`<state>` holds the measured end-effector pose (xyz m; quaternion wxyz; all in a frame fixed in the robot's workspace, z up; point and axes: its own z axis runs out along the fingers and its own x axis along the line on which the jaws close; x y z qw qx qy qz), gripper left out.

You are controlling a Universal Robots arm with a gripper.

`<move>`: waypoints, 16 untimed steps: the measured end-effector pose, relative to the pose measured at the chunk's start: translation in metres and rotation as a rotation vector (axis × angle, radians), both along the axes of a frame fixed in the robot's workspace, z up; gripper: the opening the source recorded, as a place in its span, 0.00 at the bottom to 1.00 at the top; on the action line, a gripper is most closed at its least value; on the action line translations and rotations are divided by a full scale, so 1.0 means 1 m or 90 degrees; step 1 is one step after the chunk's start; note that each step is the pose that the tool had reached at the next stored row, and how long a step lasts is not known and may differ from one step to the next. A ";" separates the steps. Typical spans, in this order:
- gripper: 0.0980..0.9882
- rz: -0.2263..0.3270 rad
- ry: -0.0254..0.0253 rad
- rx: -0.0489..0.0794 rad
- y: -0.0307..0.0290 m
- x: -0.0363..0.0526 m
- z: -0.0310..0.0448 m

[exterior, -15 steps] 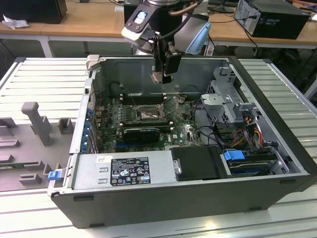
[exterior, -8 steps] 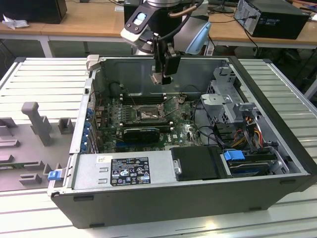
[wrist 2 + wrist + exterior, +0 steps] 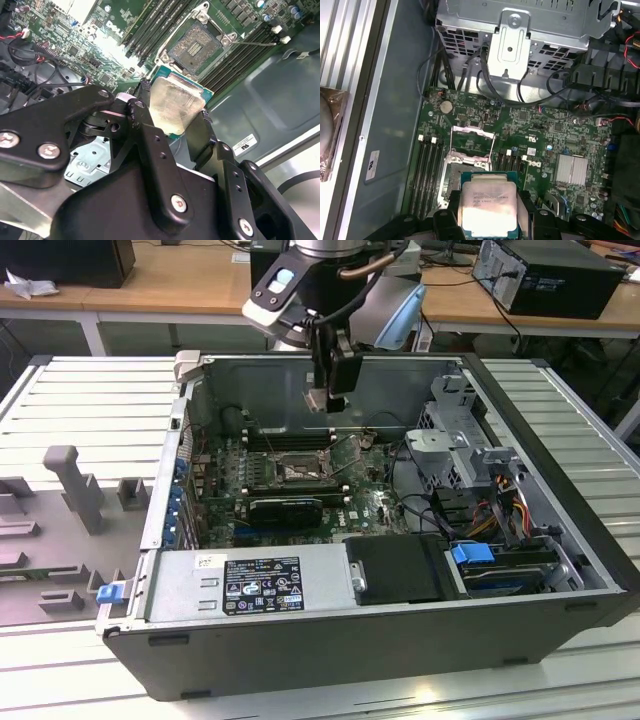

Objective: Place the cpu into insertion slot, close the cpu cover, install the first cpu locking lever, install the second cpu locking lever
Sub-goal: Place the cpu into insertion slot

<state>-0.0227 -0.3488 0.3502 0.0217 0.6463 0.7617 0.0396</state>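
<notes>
- Exterior view: gripper [image 3: 322, 400] hangs inside the open computer case [image 3: 330, 645], above the green motherboard [image 3: 225, 480]. It is clear of the board, over the back edge of the insertion slot [image 3: 298, 471].
- Exterior view: slot looks uncovered, dark in the middle.
- Second wrist view: fingers [image 3: 150, 130] pinch the cpu [image 3: 177, 110] by two opposite edges, pale metal top facing the camera, chip tilted in frame.
- Second wrist view: cpu is in the air and not touching the socket. The slot is bare with its contact field exposed, and memory slots [image 3: 240, 55] sit just beside it.
- First wrist view: same pinch, black fingers on either side of the chip. The chip overlaps the near part of the socket in frame.
- First wrist view: cpu cover [image 3: 472, 142] is swung open off the socket, just beyond the chip. A grey heatsink [image 3: 571, 170] sits on the board well apart.
</notes>
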 end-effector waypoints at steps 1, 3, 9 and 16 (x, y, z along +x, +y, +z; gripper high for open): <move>0.48 -0.003 0.0000 0.000 0.0000 0.0000 -0.0003; 0.48 -0.007 0.0000 0.000 0.0000 0.0000 -0.0010; 0.48 -0.062 0.0000 0.000 0.0000 0.0000 -0.0040; 0.48 -0.080 0.0000 0.000 0.0000 0.0000 -0.0064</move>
